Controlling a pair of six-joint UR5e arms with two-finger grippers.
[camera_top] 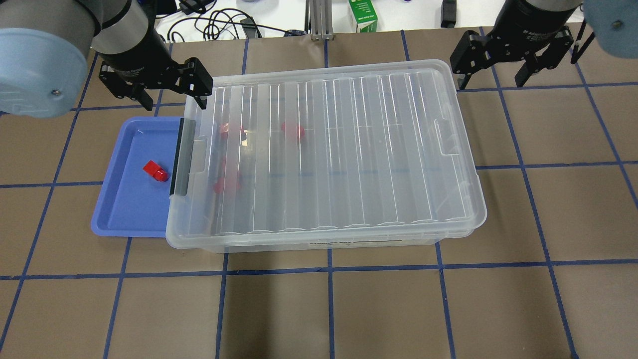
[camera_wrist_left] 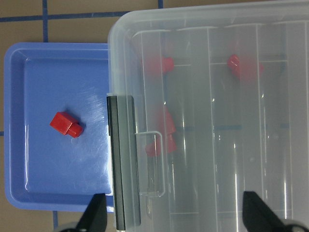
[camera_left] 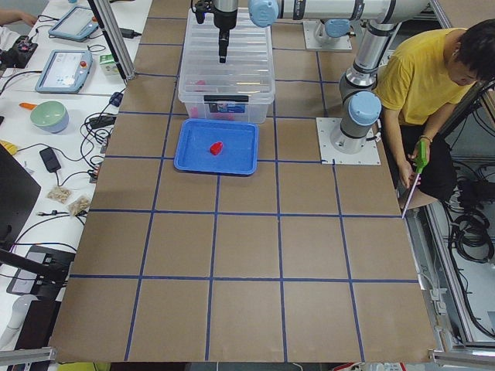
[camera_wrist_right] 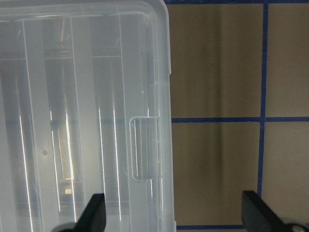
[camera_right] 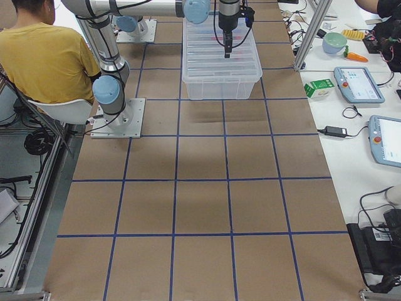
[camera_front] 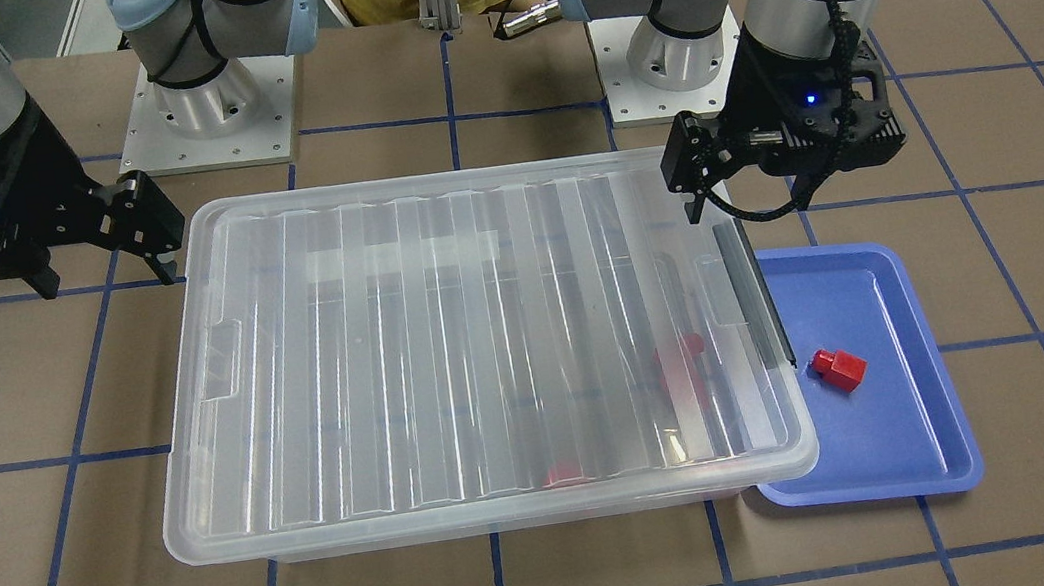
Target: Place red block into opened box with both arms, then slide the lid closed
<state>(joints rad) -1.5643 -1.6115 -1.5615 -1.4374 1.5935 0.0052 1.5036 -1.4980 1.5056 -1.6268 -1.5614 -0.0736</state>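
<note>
Fingers (camera_top: 200, 85) are gaping wide and empty on the black left claw (camera_top: 174, 99) and right claw (camera_top: 489, 82); the small bright red plastic block (camera_top: 155, 171) is looking light, rigid, best pinched across flat sides.

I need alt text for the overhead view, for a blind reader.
A clear box with a lid covering it holds blurred red shapes. One red block lies in a blue tray at its left end. The left gripper and right gripper hang open by its far corners.

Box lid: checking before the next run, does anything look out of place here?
One thing: the lid covers the box, yet a red block lies outside in the blue tray. Other red shapes show blurred through the lid.
</note>
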